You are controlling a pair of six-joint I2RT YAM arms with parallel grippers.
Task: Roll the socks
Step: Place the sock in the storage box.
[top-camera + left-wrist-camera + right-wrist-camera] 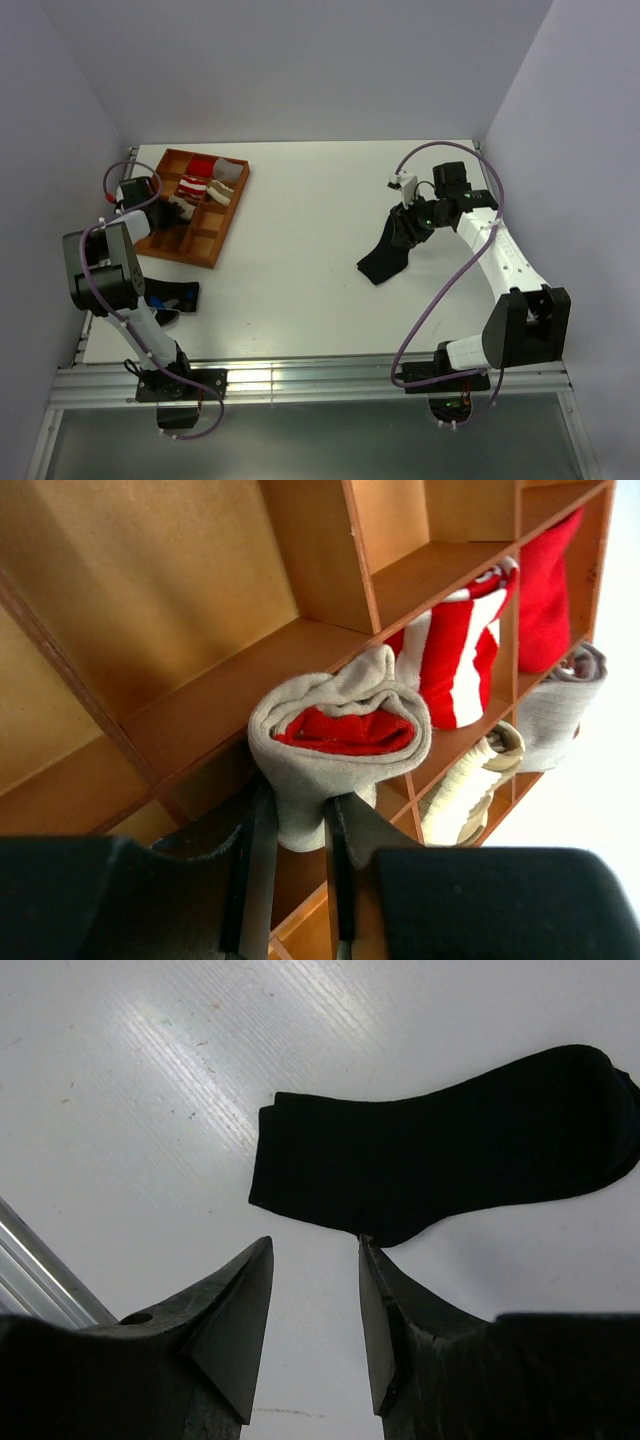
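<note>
My left gripper (297, 810) is shut on a rolled grey-and-red sock (340, 730), held over a compartment of the wooden divider tray (215, 235); in the top view the left gripper (172, 207) is over the tray's left side. My right gripper (315, 1250) is open and empty well above the table, beside the edge of a flat black sock (450, 1160). In the top view the right gripper (408, 222) is over the upper end of the black sock (384, 257).
The tray holds a red-and-white striped roll (455, 645), a red roll (550, 590), a grey roll (555, 710) and a cream roll (465, 785). Another dark sock (172, 298) lies by the left arm's base. White walls enclose the table.
</note>
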